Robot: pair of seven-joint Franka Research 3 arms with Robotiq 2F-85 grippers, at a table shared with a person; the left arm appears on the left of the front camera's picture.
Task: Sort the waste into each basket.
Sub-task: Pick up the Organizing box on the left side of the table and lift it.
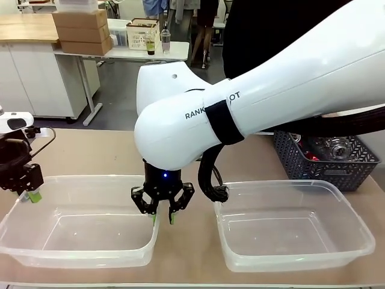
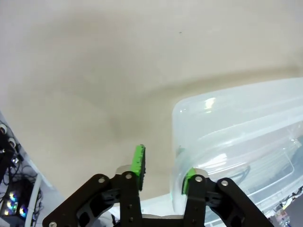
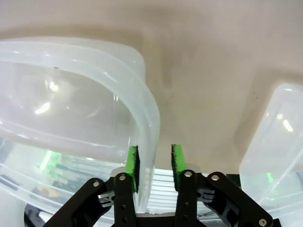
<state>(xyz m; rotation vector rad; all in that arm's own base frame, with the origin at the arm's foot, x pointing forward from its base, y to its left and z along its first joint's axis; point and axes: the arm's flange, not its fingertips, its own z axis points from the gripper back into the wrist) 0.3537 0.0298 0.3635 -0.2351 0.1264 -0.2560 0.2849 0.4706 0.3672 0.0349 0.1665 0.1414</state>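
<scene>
Left gripper (image 1: 29,195): hangs at 9 o'clock in the front view, astride the outer short rim of the left tub. Stands narrowed but not closed, with one green pad outside the wall and the other seen through the plastic. Clamps nothing, as far as the left wrist view tells.
Left tub (image 1: 78,179): lies at 7 o'clock on the table (image 1: 96,150). Holds nothing.
Right gripper (image 1: 162,217): reaches across to 6 o'clock and straddles the inner short rim of the same tub. Stands partly drawn in, with the rolled rim between the pads and a gap beside one pad in the right wrist view. Carries no waste.
Right tub (image 1: 283,184): lies at 5 o'clock, near the left tub but apart from it. Holds nothing either.
Waste (image 1: 334,147): sits at 3 o'clock, heaped in the dark grey mesh basket (image 1: 313,171) just beyond the right tub. Shows a clear bottle and a patch of red. Cannot be counted from here.
Done: apparently nothing, judging by two bare tubs.
Left: seemingly every can and bottle, to be lifted out of the mesh basket and split between the tubs. Looks like a start, with both grippers busy at the left tub's rim rather than at the waste.
</scene>
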